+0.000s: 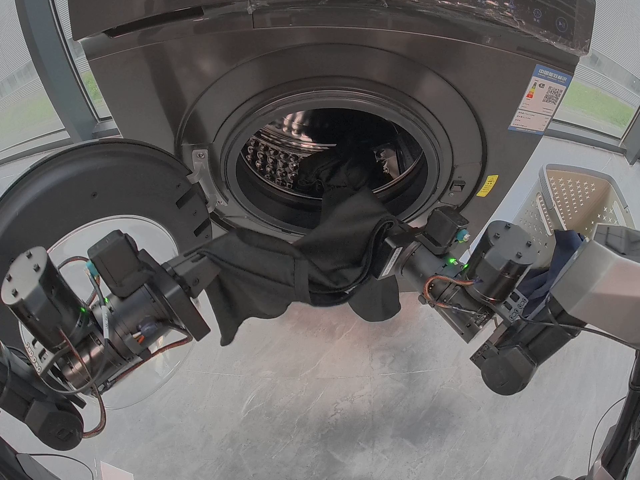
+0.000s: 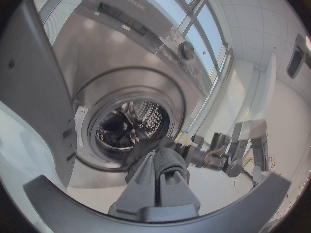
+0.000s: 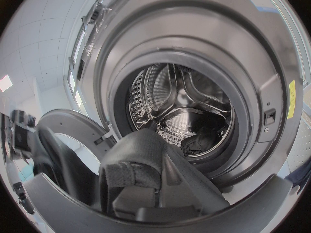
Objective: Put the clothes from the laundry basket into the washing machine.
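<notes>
Two grippers: both are holding one black cloth [image 1: 300,261], stretched between them in front of the washing machine [image 1: 333,55].
Left gripper [image 1: 199,269]: it is sitting at about 8 o'clock from the round opening, and its jaws are squeezing tight on one end of the black cloth [image 2: 170,162].
Right gripper [image 1: 392,236]: it is sitting at about 4 o'clock from the opening, and its jaws are pressing together on the other end of the black cloth [image 3: 136,152], which is lying over one finger.
Black cloth: its top edge is lying over the lip at 6 o'clock and poking into the drum [image 1: 277,158], while the rest is hanging down in the air above the floor [image 1: 320,395].
Drum: more dark clothes [image 3: 202,141] are lying low inside it.
Door [image 1: 87,181]: it is standing wide open at 9 o'clock from the opening.
Laundry basket [image 1: 580,198]: it is standing on the floor at 3 o'clock from the machine, and a blue cloth [image 1: 563,248] is hanging over its near edge.
</notes>
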### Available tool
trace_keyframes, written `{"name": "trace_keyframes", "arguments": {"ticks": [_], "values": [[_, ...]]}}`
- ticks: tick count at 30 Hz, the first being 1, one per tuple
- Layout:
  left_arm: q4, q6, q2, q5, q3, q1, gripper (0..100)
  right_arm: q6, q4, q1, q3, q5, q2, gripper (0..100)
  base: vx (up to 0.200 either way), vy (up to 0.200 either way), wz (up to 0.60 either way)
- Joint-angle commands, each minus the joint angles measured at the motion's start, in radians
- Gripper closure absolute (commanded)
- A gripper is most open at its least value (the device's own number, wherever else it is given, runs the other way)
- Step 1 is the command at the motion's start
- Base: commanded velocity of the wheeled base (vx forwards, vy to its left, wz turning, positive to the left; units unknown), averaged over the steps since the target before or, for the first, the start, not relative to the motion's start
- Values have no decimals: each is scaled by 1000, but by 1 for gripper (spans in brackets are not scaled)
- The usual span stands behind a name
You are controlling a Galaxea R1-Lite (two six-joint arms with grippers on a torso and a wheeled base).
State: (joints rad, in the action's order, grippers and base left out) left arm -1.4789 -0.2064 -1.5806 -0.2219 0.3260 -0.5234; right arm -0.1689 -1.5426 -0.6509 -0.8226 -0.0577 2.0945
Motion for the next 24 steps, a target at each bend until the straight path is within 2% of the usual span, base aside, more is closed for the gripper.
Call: {"name": "trace_keyframes", "arguments": {"ticks": [1,4,9,10,16,19,24], "values": [[-18,12,-111,3,-67,10,100,0,-1,-33,57,-1,-106,100,0,0,0],[-52,38,-210,4,-61,10,100,0,1,-55,72,-10,-137,100,0,0,0],[-75,56,-303,3,-44,5,100,-3,1,-76,80,-18,-160,100,0,0,0],[-75,58,-315,3,-36,5,0,-9,1,-79,80,-19,-162,100,0,0,0],[-75,58,-320,1,-61,-1,0,-11,1,-75,69,-19,-163,100,0,0,0],[-73,61,-317,4,-137,-20,0,-12,1,-73,63,-18,-162,100,0,0,0],[-73,105,-334,3,-232,-53,0,-11,1,-73,49,-18,-159,100,0,0,0]]}}
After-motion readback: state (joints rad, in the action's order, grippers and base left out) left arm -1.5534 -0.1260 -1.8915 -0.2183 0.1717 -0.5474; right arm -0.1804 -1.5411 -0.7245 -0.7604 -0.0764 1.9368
